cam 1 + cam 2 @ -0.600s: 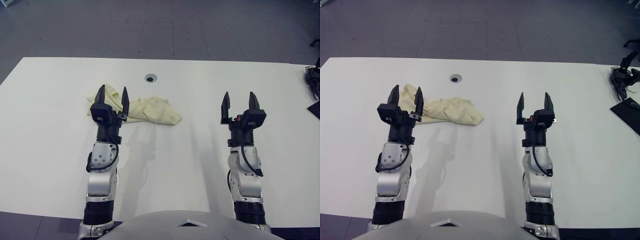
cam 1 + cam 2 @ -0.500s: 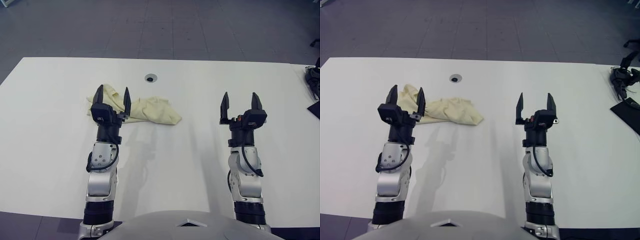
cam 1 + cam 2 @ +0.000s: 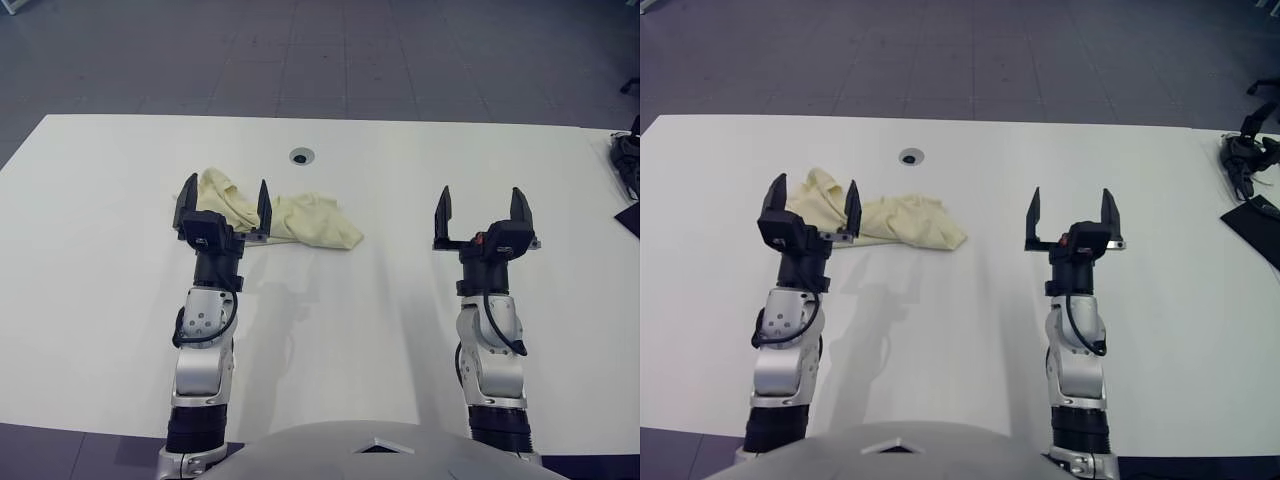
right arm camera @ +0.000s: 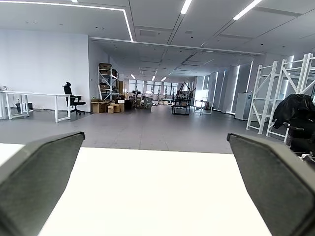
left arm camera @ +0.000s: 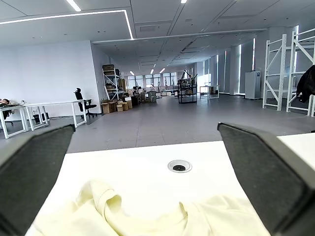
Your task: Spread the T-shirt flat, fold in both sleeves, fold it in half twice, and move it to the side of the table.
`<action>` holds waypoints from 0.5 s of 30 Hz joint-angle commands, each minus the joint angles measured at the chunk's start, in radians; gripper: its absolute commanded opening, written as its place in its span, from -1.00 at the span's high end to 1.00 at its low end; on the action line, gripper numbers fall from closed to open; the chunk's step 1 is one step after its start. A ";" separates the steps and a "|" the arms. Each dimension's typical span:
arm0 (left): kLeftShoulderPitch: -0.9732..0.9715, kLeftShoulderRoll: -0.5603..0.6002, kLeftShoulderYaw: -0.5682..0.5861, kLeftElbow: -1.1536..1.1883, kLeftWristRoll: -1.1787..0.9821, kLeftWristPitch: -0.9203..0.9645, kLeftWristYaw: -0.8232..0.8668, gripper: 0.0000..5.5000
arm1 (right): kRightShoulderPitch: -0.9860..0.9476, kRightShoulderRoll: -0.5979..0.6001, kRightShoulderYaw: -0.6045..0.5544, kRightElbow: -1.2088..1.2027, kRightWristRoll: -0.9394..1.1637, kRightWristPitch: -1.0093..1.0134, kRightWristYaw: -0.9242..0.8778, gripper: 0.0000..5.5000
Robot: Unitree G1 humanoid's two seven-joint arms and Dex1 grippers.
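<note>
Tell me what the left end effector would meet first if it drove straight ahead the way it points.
The left end effector would meet nothing nearby, passing above the crumpled T-shirt; it lies on the table, well below the open fingers, though exact depth is unclear.

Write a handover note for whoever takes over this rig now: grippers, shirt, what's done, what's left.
Left gripper: open, over the table, near the left end of the T-shirt, holding nothing.
Right gripper: open, over the table, well right of the T-shirt.
T-shirt: a crumpled heap on the far left part of the table, near the cable hole.
Done: nothing yet.
Left: spread flat, fold both sleeves, halve twice, move aside.
</note>
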 commanded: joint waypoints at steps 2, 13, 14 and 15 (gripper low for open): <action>-0.012 0.004 -0.002 0.021 0.007 0.008 -0.003 -0.96 | -0.004 0.006 -0.005 0.001 -0.010 0.006 -0.012 -0.96; -0.012 -0.002 -0.011 0.015 0.002 0.011 -0.006 -0.96 | -0.003 0.007 -0.010 -0.002 -0.008 0.002 -0.022 -0.96; -0.011 -0.002 -0.012 0.016 0.002 0.009 -0.006 -0.96 | -0.001 0.008 -0.011 -0.001 -0.008 0.000 -0.023 -0.96; -0.012 -0.002 -0.011 0.020 0.001 0.007 -0.007 -0.96 | 0.001 0.008 -0.011 -0.001 -0.008 -0.002 -0.024 -0.96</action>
